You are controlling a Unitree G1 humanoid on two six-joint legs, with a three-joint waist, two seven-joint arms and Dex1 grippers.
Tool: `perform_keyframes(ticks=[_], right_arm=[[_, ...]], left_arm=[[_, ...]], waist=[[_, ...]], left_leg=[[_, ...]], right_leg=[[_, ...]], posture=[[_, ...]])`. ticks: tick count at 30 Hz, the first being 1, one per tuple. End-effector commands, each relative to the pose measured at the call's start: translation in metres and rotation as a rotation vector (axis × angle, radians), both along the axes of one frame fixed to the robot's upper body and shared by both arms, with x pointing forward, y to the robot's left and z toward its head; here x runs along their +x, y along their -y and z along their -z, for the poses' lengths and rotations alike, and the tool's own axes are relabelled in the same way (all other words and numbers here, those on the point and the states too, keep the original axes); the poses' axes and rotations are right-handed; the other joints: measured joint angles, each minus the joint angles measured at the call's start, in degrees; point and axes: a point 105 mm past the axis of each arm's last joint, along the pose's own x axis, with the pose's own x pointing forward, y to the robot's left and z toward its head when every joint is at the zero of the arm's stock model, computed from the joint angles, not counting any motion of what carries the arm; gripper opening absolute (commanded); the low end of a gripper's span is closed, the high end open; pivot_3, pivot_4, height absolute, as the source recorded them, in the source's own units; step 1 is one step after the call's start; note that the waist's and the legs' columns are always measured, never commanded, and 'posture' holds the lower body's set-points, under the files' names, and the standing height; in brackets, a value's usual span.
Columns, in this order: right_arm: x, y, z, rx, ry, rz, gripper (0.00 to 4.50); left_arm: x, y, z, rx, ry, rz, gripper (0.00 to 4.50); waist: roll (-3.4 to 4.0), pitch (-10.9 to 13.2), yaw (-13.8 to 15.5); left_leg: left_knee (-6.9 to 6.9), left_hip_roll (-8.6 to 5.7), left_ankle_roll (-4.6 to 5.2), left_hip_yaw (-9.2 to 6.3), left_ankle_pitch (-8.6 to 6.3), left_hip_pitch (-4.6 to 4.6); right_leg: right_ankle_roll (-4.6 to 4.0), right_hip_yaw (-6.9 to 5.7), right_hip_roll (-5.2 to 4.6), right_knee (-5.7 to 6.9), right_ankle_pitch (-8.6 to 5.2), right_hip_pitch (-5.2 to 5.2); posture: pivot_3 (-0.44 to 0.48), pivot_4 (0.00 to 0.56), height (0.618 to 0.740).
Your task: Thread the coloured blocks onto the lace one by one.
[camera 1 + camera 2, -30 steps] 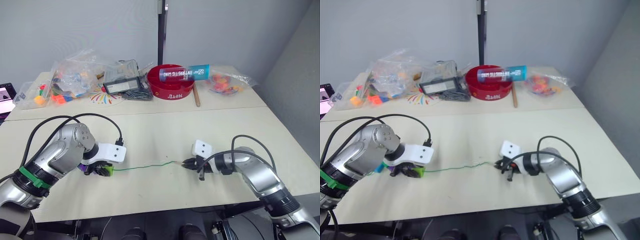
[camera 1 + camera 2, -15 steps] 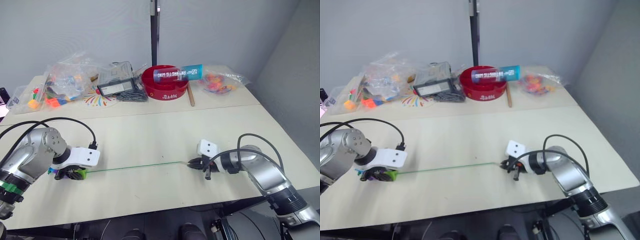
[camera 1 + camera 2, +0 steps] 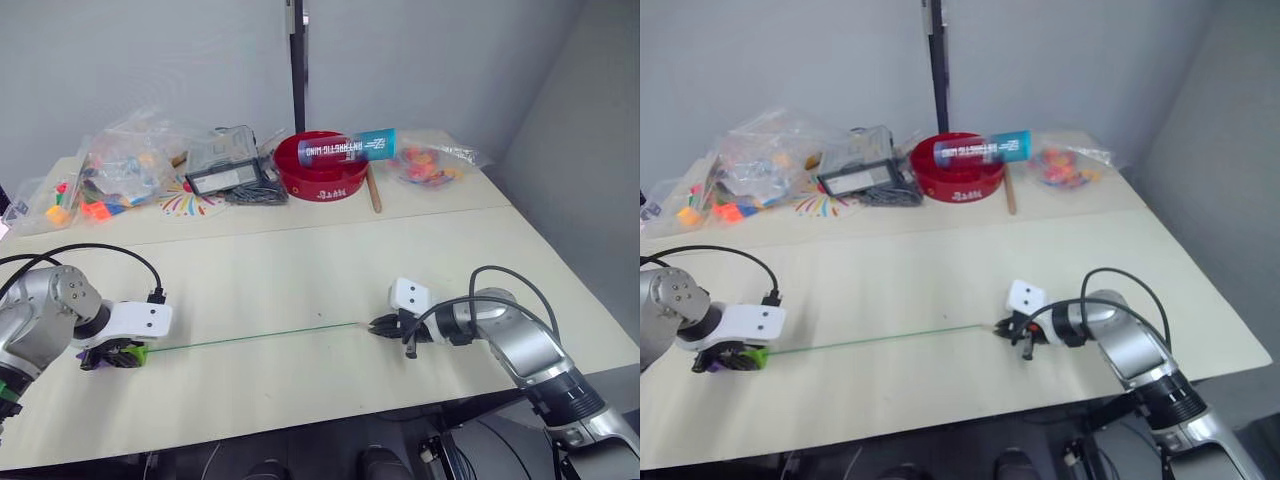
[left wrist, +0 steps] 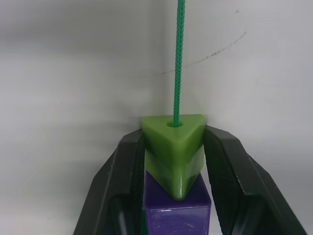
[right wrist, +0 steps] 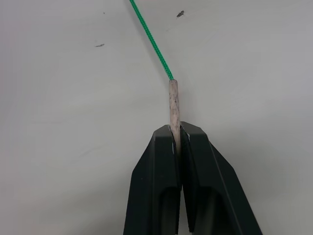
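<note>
Left wrist view has the left gripper (image 4: 173,161) pinching a light green block (image 4: 174,147) between its black fingers, the lace (image 4: 178,63) running straight into the hole in the block's face, with a purple block (image 4: 176,205) stacked right behind it on the same cord. So at least these two blocks look threaded; I cannot tell from these pictures whether the other cubes sit further back on the string or remain to be done. Across the table (image 3: 300,270), well apart from the left arm, the right gripper (image 5: 175,147) has its fingers pressed together on the lace's pale stiff tip (image 5: 173,105). Between the two grippers the thin green cord lies drawn out in a nearly straight line just over the pale tabletop, looking taut. The light green block is glossy, with a triangular face
</note>
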Motion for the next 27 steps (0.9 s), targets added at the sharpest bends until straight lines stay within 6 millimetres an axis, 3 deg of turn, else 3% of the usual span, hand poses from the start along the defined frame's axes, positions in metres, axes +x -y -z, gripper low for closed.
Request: perform_keyframes(ticks=[1, 7, 18, 27], right_arm=[[0.005, 0.007, -0.007, -0.020, 0.037, 0.007, 0.00], [0.008, 0.013, -0.008, -0.041, 0.049, 0.011, 0.00], [0.019, 0.034, -0.009, -0.124, 0.076, 0.044, 0.00], [0.013, 0.045, -0.004, -0.161, 0.043, 0.054, 0.00]], left_arm=[[-0.017, -0.040, 0.016, 0.090, -0.066, -0.140, 1.26], [-0.015, -0.047, 0.022, 0.076, -0.022, -0.145, 1.26], [0.001, -0.010, 0.026, -0.055, 0.051, -0.078, 1.26], [0.001, -0.008, 0.034, -0.035, 0.038, -0.064, 1.26]], waist=[[0.10, -0.1, -0.1], [0.57, -0.3, -0.2], [0.97, -0.6, 1.2], [0.99, -0.6, 2.6]], left_leg=[[-0.04, 0.03, 0.00, 0.03, 0.00, 0.03], [-0.26, 0.20, 0.00, 0.17, 0.00, 0.16], [-0.28, 0.10, 0.00, 0.35, 0.00, 0.18], [-0.23, -0.06, 0.00, 0.43, 0.00, 0.17]], right_leg=[[-0.03, 0.03, 0.03, 0.00, -0.01, 0.00], [-0.19, 0.13, 0.19, 0.02, -0.06, -0.01], [-0.22, 0.33, 0.10, -0.01, -0.06, 0.00], [-0.20, 0.39, -0.06, -0.04, -0.05, 0.05]], posture=[[0.000, 0.150, 0.740], [0.000, 0.150, 0.740], [0.000, 0.150, 0.740], [0.000, 0.150, 0.740]])
